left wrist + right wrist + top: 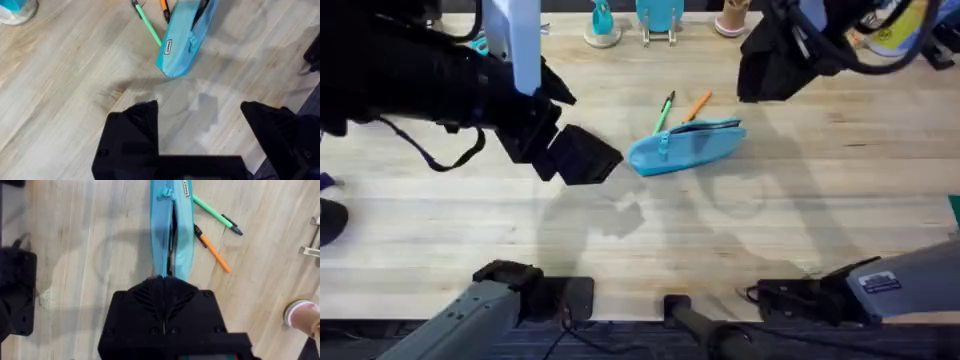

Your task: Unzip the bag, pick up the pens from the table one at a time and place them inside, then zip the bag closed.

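Observation:
The light blue bag (685, 148) lies slanted in the middle of the wooden table (800, 220). A dark slit runs along its zipper (171, 230). Just beyond it lie the green pen (664, 110) and the orange pen (697, 105), side by side. My left gripper (570, 150) hovers to the left of the bag, open and holding nothing, with the bag (185, 37) and green pen (147, 22) ahead of it. My right gripper (760, 85) hangs over the bag's right end. Its fingers (164, 295) are shut and cover that end of the bag, with nothing visible between them.
Along the far edge stand a teal item on a round base (603, 25), a teal holder (660, 18) and a tan cup (730, 18). A yellow object (895, 30) sits at the far right. The arm bases (550, 295) occupy the near edge.

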